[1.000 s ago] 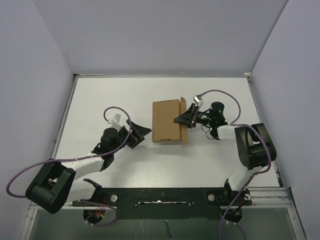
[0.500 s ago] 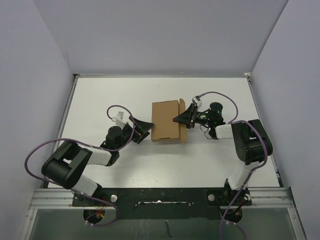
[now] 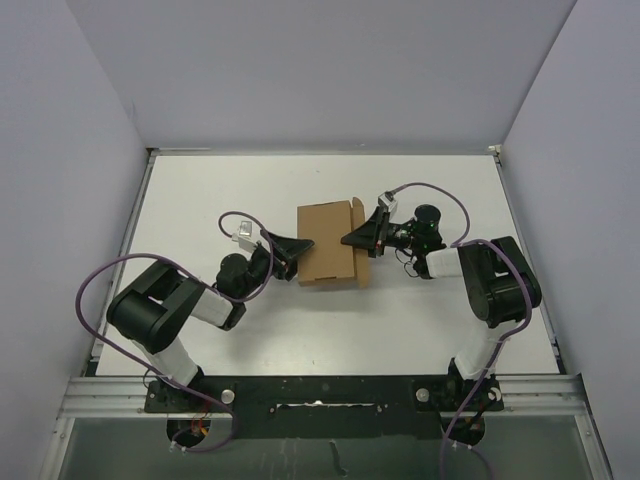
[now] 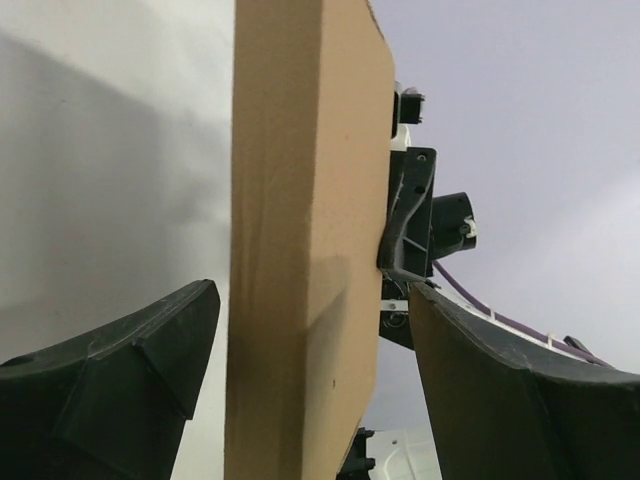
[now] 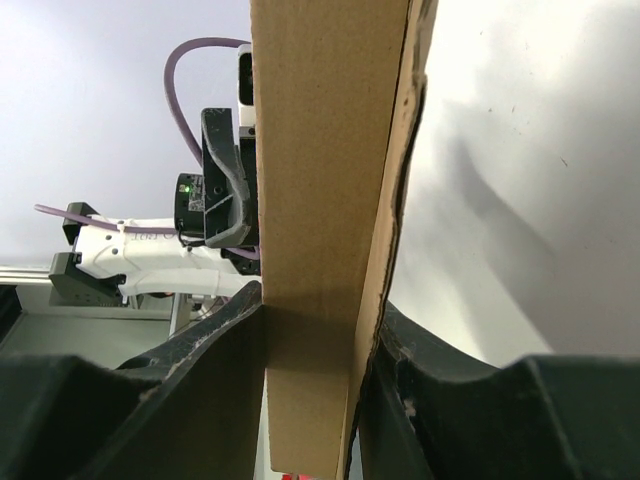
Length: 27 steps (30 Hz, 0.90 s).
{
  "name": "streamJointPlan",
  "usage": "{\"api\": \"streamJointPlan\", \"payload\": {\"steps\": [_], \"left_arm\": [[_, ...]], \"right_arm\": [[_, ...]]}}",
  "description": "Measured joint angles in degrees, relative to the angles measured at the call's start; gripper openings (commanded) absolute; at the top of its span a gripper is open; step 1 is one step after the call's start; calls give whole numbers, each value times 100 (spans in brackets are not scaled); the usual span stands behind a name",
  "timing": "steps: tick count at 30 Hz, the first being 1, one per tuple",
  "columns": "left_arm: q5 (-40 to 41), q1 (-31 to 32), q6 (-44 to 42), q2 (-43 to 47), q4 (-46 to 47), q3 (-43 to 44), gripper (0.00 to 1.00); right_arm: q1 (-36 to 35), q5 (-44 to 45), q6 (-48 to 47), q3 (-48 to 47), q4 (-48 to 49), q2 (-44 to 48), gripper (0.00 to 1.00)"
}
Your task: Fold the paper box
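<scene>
top view: the paper box (image 3: 328,243) sits mid-counter (image 3: 200,190) between both arms. its long axis runs away from the bases and the loose flap side faces right. left tool (image 3: 298,246) is at its left edge, right tool (image 3: 350,240) at its right edge.

left wrist: the box edge is inside my jaws with gaps on both sides, so they're spread wide and holding nothing.

right wrist: the fingers are pinched tight on the flap edge, so that one's got it.

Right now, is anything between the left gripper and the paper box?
Nothing visible. The left gripper stands open astride one edge of the paper box, gaps on both sides; the right gripper clamps the opposite edge.
</scene>
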<state>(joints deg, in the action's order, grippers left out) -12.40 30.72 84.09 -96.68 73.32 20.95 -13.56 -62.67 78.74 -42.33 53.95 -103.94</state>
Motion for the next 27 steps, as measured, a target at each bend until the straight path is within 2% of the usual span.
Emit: {"api": "streamJointPlan", "payload": {"steps": [7, 11, 15, 22, 27], "left_arm": [[13, 46, 122, 0, 181, 0, 44], [24, 46, 122, 0, 160, 0, 32], [22, 46, 149, -7, 238, 0, 27], [20, 48, 232, -74, 422, 0, 26], [20, 59, 245, -157, 459, 0, 26]], "right_arm": [[2, -42, 0, -13, 0, 0, 29], [9, -125, 2, -76, 2, 0, 31], [37, -151, -7, -81, -31, 0, 37], [90, -157, -197, -81, -177, 2, 63], [114, -151, -264, -81, -210, 22, 64]]}}
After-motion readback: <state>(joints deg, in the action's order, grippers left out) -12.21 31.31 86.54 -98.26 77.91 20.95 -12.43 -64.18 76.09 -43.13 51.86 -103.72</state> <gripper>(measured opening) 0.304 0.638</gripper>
